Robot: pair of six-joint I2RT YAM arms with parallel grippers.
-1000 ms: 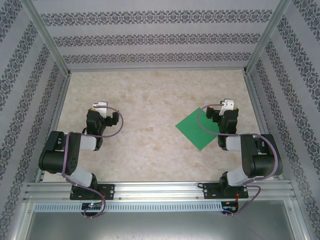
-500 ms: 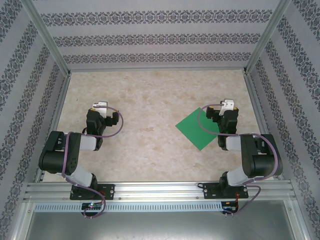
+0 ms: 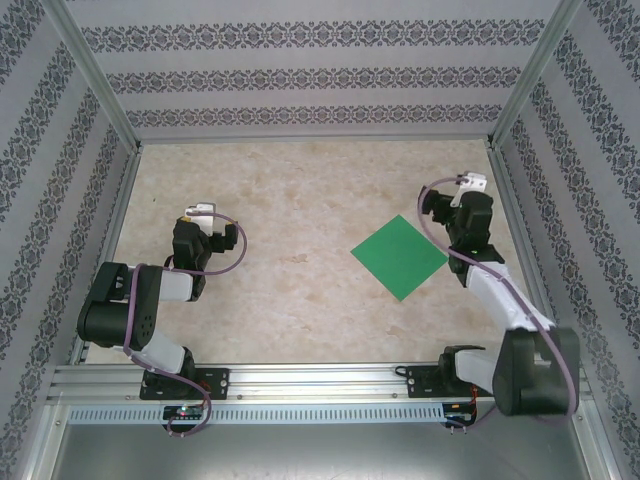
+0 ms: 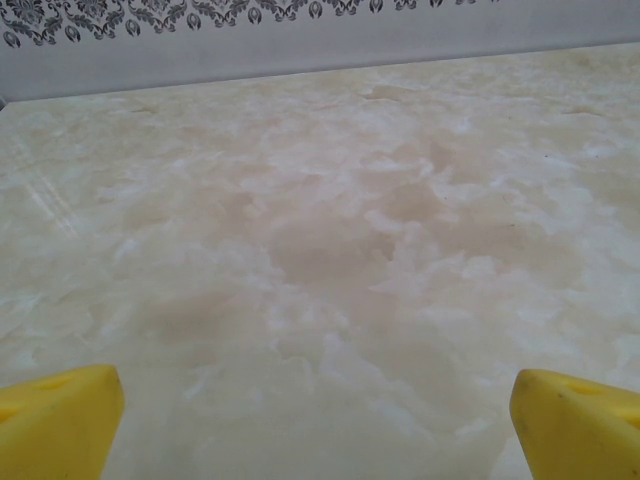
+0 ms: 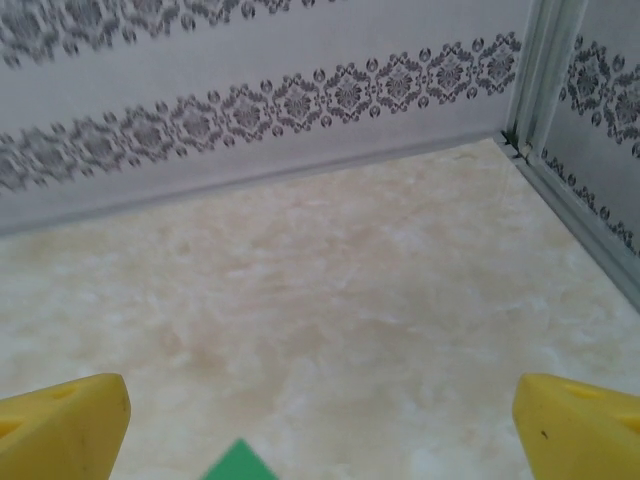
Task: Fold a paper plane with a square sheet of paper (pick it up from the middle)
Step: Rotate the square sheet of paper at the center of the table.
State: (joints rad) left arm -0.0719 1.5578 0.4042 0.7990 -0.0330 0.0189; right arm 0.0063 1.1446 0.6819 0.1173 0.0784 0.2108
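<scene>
- We found the square sheet of paper flat on the table.
- The right gripper stood open, empty, near its corner.
- The left gripper stood open, well apart.

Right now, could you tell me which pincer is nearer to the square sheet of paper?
The right pincer, which is open just beyond the far-right edge of the square sheet of paper. The left pincer, also open, is well off to the sheet's left.
</scene>
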